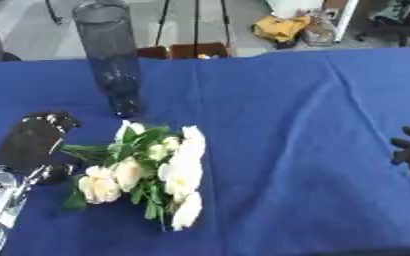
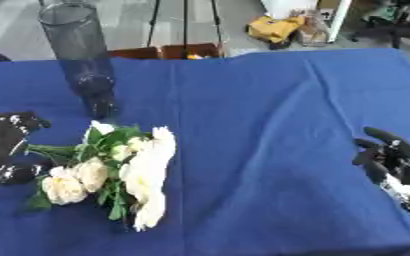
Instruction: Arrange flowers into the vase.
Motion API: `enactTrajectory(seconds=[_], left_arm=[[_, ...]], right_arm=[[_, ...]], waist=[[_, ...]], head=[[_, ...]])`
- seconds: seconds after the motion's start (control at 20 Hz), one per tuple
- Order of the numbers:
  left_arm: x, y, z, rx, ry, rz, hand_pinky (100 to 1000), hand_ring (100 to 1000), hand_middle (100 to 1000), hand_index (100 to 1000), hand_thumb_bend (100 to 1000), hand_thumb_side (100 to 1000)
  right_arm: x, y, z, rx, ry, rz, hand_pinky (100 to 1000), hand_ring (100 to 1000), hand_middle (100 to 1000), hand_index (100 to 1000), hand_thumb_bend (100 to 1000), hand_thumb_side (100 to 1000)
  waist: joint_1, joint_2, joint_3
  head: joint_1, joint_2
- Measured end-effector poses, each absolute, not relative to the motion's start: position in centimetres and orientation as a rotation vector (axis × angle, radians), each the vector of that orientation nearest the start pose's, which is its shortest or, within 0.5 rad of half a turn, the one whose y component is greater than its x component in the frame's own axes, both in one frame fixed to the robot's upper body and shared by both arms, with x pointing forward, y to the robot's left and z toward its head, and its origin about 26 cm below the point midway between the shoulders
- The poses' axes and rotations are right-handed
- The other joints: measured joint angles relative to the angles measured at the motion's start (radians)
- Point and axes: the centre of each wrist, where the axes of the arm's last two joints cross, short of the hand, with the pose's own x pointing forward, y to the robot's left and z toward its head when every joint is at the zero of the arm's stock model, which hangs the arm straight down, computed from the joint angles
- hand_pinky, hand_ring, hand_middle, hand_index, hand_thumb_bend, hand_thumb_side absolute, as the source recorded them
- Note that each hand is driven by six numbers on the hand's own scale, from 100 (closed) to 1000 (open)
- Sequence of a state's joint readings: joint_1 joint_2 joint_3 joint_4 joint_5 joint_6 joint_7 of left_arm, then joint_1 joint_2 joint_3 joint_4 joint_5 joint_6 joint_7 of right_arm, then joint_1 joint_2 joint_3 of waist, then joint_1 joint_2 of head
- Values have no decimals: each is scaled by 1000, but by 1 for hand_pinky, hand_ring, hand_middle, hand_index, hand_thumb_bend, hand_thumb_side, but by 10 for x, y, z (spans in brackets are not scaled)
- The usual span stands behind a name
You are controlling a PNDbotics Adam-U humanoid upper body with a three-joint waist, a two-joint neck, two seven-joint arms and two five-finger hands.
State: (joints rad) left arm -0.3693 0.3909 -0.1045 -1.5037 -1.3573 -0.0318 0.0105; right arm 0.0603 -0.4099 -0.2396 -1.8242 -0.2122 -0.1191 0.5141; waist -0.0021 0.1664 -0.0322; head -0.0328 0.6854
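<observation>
Vase: upright, upper left.
Flowers: lay lower left on blue cloth.
Left hand: open near stems.
Right hand: right edge, relaxed, empty.

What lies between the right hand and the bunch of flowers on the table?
Nothing: between the right hand and the flowers there is only bare blue tablecloth, seen best in the right eye view.

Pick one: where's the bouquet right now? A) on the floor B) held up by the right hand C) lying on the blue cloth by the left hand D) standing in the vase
C: the bouquet lies flat on the blue cloth, stems toward the left hand, while the vase stands apart behind it.
</observation>
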Motion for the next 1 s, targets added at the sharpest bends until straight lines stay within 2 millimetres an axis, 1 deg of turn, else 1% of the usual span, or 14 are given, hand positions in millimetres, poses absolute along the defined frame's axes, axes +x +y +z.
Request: enactTrajectory(seconds=[0.3,0.6,1.0], left_arm=[[366,279,96,1452,-1452,-1396,654,639,571,742,662,100],[367,278,94,1450,-1420,-1441,660,639,572,740,670,100],[370,276,93,1467,-1423,-1433,635,624,556,726,631,100]], right_arm=[[251,-384,97,20,-1837,562,980,1000,598,1000,318,469],[252,-384,97,20,-1837,562,980,1000,598,1000,317,469],[252,-384,97,21,-1834,562,980,1000,598,1000,314,469]], waist=[[0,0,-2],[0,0,-3],[0,0,-4]], head=[[0,0],[-1,0],[-1,0]])
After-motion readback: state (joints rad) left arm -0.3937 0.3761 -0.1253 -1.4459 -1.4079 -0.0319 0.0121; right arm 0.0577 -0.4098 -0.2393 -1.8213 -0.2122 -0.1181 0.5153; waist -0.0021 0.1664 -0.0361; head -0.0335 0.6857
